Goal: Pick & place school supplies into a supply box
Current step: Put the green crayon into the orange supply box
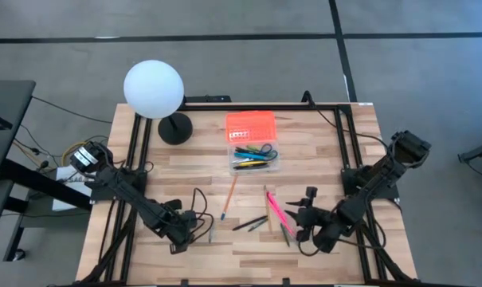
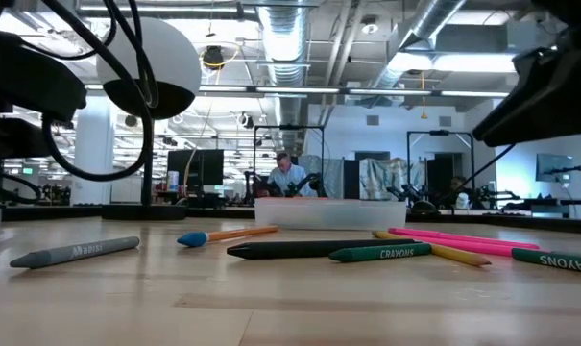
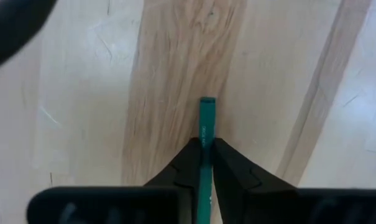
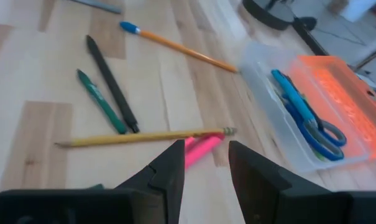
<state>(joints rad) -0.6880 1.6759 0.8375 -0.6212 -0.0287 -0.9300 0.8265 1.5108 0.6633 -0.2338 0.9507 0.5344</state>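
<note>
Pinching a green pencil (image 3: 206, 143) between its fingertips, the left pincer (image 1: 194, 231) is pressed together on it low over the desk (image 1: 320, 247) — the pencil's long axis runs straight ahead, in line with the fingers. The supply box (image 1: 252, 142) lies well away, up and across the desk from this pincer. The right pincer (image 4: 203, 163) stands spread, with the pink markers (image 4: 200, 149) and yellow pencil (image 4: 144, 137) just ahead — the box beyond them.
</note>
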